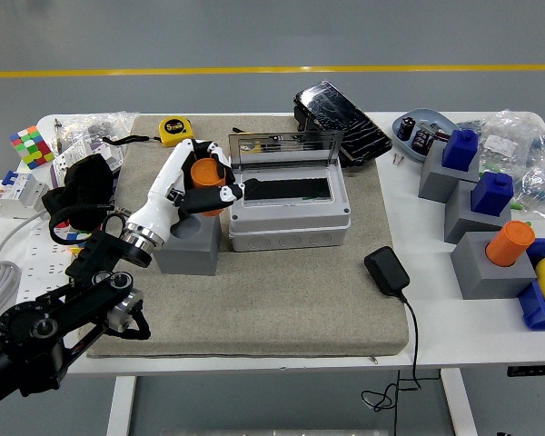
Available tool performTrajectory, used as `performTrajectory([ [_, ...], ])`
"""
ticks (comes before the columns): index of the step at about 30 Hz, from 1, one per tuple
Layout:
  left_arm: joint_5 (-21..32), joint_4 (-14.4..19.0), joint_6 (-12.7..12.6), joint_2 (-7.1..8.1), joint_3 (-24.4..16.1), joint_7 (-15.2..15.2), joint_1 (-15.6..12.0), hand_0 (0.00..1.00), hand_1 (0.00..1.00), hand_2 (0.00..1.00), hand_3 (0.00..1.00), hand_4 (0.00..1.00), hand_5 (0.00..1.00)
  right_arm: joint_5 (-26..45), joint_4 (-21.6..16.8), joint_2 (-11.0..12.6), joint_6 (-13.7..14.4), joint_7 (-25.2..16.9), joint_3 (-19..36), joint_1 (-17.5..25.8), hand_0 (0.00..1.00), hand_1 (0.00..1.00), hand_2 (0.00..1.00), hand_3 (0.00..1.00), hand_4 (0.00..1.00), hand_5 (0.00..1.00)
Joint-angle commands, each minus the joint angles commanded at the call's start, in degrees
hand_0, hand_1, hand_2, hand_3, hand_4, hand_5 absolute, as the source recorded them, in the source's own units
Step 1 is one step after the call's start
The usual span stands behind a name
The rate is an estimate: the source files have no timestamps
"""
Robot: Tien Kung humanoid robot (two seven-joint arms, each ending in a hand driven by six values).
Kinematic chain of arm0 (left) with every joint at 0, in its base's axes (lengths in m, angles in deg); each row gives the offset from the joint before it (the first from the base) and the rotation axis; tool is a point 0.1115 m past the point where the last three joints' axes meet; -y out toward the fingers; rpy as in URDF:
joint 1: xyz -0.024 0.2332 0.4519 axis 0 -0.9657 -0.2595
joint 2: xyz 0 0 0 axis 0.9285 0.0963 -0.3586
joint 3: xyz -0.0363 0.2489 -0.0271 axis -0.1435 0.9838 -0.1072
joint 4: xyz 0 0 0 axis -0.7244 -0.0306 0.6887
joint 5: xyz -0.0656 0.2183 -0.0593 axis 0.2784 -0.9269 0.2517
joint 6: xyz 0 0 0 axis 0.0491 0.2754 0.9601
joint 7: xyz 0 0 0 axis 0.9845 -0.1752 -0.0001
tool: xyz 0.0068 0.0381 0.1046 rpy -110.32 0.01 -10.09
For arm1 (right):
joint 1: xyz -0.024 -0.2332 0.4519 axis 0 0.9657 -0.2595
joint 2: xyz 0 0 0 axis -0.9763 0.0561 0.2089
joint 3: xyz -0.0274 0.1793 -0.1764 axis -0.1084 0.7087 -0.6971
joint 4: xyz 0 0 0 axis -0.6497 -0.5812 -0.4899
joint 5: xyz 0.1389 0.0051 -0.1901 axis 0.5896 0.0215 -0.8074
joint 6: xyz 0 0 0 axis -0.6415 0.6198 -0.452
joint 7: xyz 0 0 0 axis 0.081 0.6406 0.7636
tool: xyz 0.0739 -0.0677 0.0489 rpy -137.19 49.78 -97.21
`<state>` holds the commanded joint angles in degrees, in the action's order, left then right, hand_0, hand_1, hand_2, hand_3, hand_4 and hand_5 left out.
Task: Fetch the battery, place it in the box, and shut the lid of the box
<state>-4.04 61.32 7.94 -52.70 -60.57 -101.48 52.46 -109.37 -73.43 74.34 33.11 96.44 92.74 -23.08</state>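
Observation:
My left hand [203, 181] is shut on an orange cylindrical battery [205, 175] and holds it in the air, just left of the grey box [288, 222]. The grey block [189, 245] that held the battery sits below the hand with nothing on it. The box stands in the middle of the mat with its clear lid [286, 146] raised at the back, and its dark inside shows. The right hand is not in view.
A yellow tape measure [174, 131] lies behind the hand. A black adapter [387, 271] with a cable lies right of the box. Grey blocks with blue caps [460, 149] and another orange battery [510, 242] stand at the right. A black cloth [84, 191] and a colour cube [31, 147] lie at the left.

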Motion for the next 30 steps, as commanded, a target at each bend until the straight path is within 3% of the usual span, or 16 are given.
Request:
performTrajectory([
  [5, -12.55, -0.69, -0.49, -2.96, 5.68, 11.36, 7.15, 0.048, 0.021, 0.162, 0.185, 0.998, 0.002, 0.22, -0.12, 0.13, 0.07, -0.01, -0.57, -0.21, 0.666, 0.666, 0.676, 0.552, 0.902, 0.483],
  [12, -23.66, -6.54, -0.26, -8.84, 13.53, 20.88, 17.11, 0.044, 0.025, 0.167, 0.193, 0.998, 0.002, 0.04, -0.58, 0.36, 0.20, -0.01, -1.05, -0.68, 0.667, 0.666, 0.675, 0.553, 0.902, 0.484],
  [17, -25.78, -13.00, -0.01, -12.25, 16.80, 23.62, 21.32, 0.044, 0.025, 0.174, 0.204, 0.998, 0.002, -0.16, -0.92, 0.50, 0.29, -0.03, -1.48, -0.77, 0.667, 0.666, 0.676, 0.552, 0.902, 0.484],
  [21, -26.26, -17.22, -0.60, -14.35, 18.65, 23.64, 23.20, 0.076, 0.046, 0.187, 0.239, 0.998, 0.032, -0.01, -0.93, 0.53, 0.29, -0.03, -2.07, -0.78, 0.667, 0.665, 0.675, 0.552, 0.901, 0.485],
  [30, -31.94, -22.33, -1.61, -14.56, 20.20, 22.62, 24.61, 0.132, 0.105, 0.223, 0.300, 0.998, 0.068, -0.71, -1.53, 0.52, 0.41, -0.04, -1.98, -0.79, 0.668, 0.666, 0.674, 0.551, 0.901, 0.484],
])
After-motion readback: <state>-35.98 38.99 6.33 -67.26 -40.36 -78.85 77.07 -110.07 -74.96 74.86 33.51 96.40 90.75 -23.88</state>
